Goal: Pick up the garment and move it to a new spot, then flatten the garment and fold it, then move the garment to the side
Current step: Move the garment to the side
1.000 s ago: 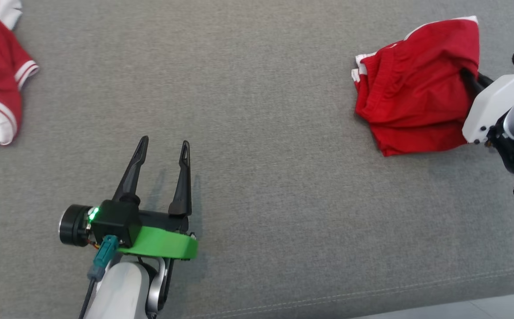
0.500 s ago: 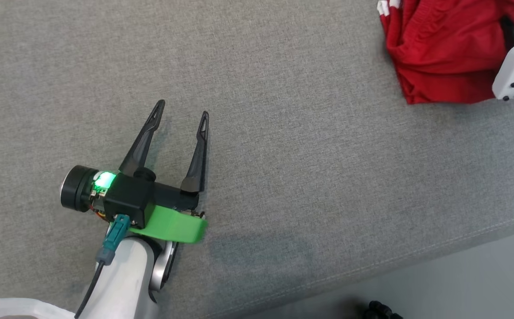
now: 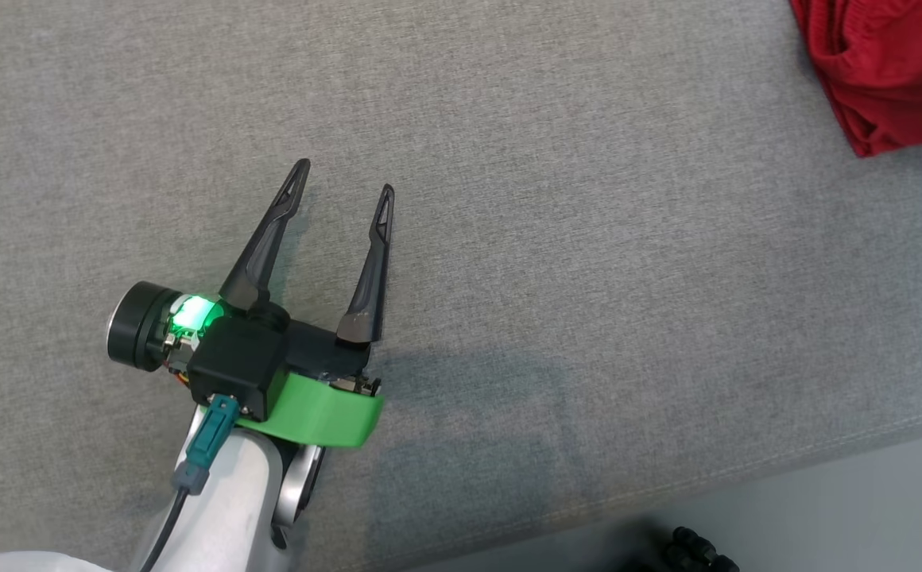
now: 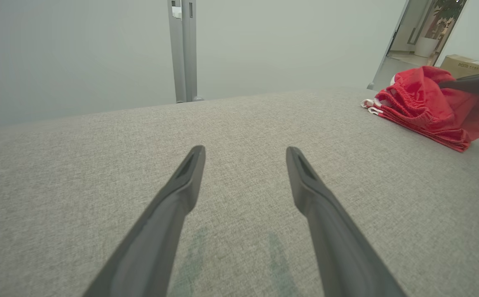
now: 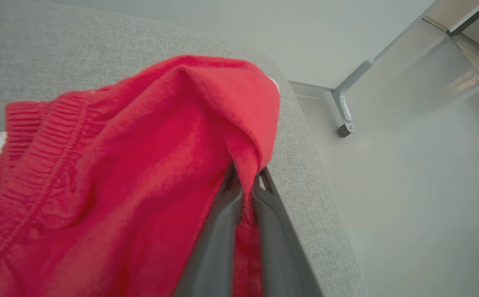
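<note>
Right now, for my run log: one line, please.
right gripper: shut on red garment | left gripper: open, empty, above grey cushion | red garment: bunched near cushion edge

The garment [image 5: 99, 165] is soft red cloth with a ribbed waistband; the cushion [image 3: 588, 278] is matt, coarsely woven grey fabric. The left gripper [image 3: 344, 176] looks like matt dark plastic, its green collar [image 3: 318, 409] smooth

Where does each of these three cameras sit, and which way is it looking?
Head view: on the robot's head, looking down at the grey cushion; shows the open left gripper and its pale forearm.
Left wrist view: on the left wrist, looking along its two spread fingers across the cushion toward a wall.
Right wrist view: on the right wrist, looking along the right gripper, shut on the red garment.
Shared: all three show the garment and cushion.
</note>
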Robot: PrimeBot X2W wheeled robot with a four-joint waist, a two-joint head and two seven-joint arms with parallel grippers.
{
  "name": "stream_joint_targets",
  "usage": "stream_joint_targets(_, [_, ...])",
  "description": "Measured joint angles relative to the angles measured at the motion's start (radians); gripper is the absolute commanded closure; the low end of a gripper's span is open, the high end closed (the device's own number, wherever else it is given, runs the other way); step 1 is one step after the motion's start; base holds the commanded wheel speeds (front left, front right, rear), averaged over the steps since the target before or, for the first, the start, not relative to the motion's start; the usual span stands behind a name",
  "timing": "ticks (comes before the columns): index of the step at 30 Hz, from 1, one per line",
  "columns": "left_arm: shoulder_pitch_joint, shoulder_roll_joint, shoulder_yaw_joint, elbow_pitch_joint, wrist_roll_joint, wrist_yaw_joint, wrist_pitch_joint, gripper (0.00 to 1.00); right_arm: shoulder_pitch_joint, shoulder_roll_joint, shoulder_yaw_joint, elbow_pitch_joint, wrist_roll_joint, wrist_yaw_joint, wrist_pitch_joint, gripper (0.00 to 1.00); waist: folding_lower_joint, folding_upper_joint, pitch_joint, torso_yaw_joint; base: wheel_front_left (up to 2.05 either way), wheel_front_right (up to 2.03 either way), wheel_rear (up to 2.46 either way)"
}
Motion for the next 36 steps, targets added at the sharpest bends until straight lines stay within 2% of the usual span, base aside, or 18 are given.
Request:
stream_joint_targets(1, [0.001,0.0,-0.002,-0.002,0.0,0.001,0.001,0.0,-0.003,-0.002,-0.001,0.013,-0.02,0.0,-0.019,0.64,0.0,0.0,0.001,0.005,0.0,0.0,0.0])
stream_joint_targets(2, [0.002,0.0,-0.002,-0.004,0.0,0.002,0.001,0.0,-0.008,-0.004,-0.002,0.028,-0.039,0.0,-0.034,0.64,0.0,0.0,0.002,0.009,0.0,0.0,0.0])
stream_joint_targets(3, [0.004,0.0,-0.003,-0.005,0.0,0.002,0.001,0.0,-0.014,-0.005,-0.007,0.043,-0.053,0.0,-0.049,0.0,0.0,0.0,0.002,0.013,0.0,0.0,0.0])
stream_joint_targets(10, [0.015,0.0,-0.012,0.001,-0.002,0.01,-0.002,0.0,-0.035,0.004,-0.043,0.121,-0.143,0.0,-0.15,0.0,0.0,0.0,-0.022,0.017,0.0,0.0,0.0])
stream_joint_targets(20, [0.041,-0.008,-0.003,0.041,-0.049,0.02,-0.028,0.0,-0.011,0.075,-0.007,0.079,-0.162,0.0,-0.248,0.0,0.0,0.0,-0.105,0.016,0.0,0.0,0.0])
stream_joint_targets(25, [0.063,-0.013,0.029,0.09,-0.089,0.037,-0.046,0.0,0.066,0.117,0.022,-0.01,-0.129,0.0,-0.261,0.0,0.0,0.0,-0.17,0.024,0.0,0.0,0.0])
stream_joint_targets(36, [0.172,-0.01,0.161,0.192,-0.162,0.09,-0.073,0.0,0.412,0.256,-0.031,-0.366,-0.072,0.0,-0.267,0.0,0.0,0.0,-0.35,0.065,0.0,0.0,0.0])
